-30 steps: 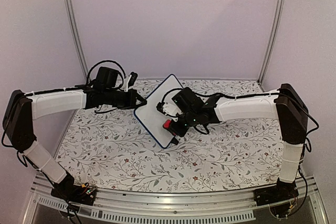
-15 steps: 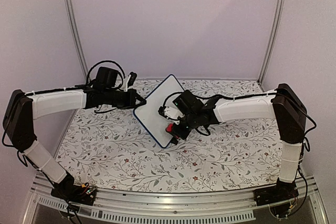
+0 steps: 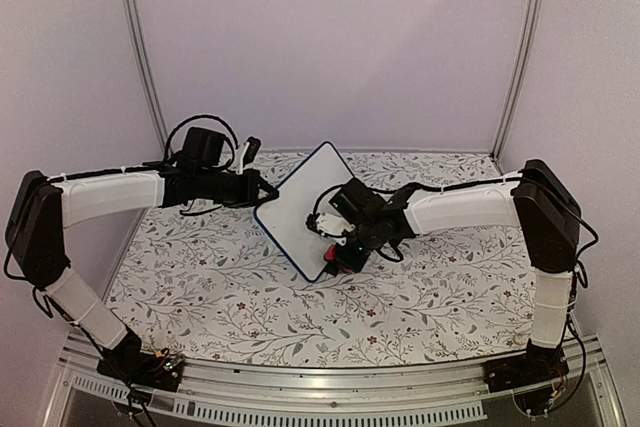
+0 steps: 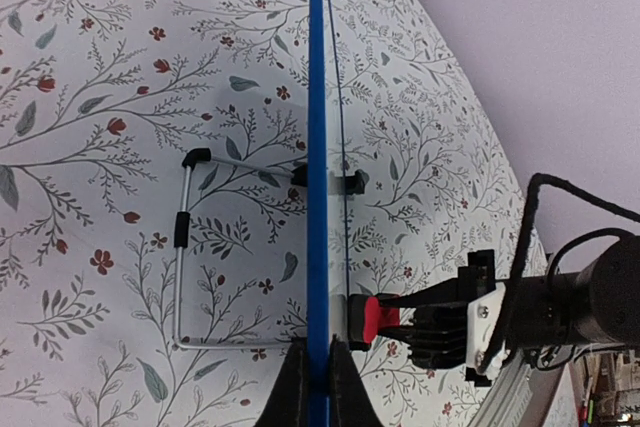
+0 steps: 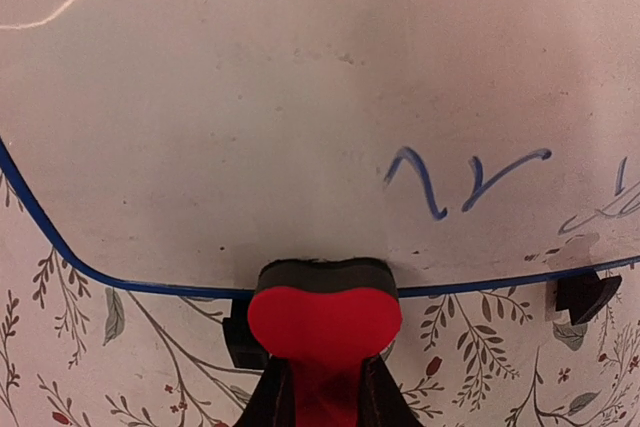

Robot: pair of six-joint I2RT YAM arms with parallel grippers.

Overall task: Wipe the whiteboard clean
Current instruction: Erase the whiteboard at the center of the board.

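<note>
The whiteboard (image 3: 296, 205) stands on edge on the flowered table, and the left wrist view sees it edge-on as a blue frame (image 4: 318, 147). My left gripper (image 3: 262, 190) is shut on its frame, the fingers pinching the blue edge (image 4: 318, 389). My right gripper (image 3: 338, 253) is shut on a red eraser (image 5: 325, 312) with a dark felt face. The felt presses against the board's lower edge (image 5: 300, 97). Blue handwriting (image 5: 470, 179) remains on the board to the eraser's right. From the left wrist the eraser (image 4: 371, 318) touches the board's face.
A bent wire stand (image 4: 180, 247) props the board from behind. A black foot (image 5: 585, 295) sits under the board's bottom edge. The flowered tablecloth (image 3: 230, 297) spreads in front, with purple walls and metal posts (image 3: 140, 47) around.
My right gripper has slid the eraser down and to the right along the board toward its lower corner. The left arm and the board have stayed put.
</note>
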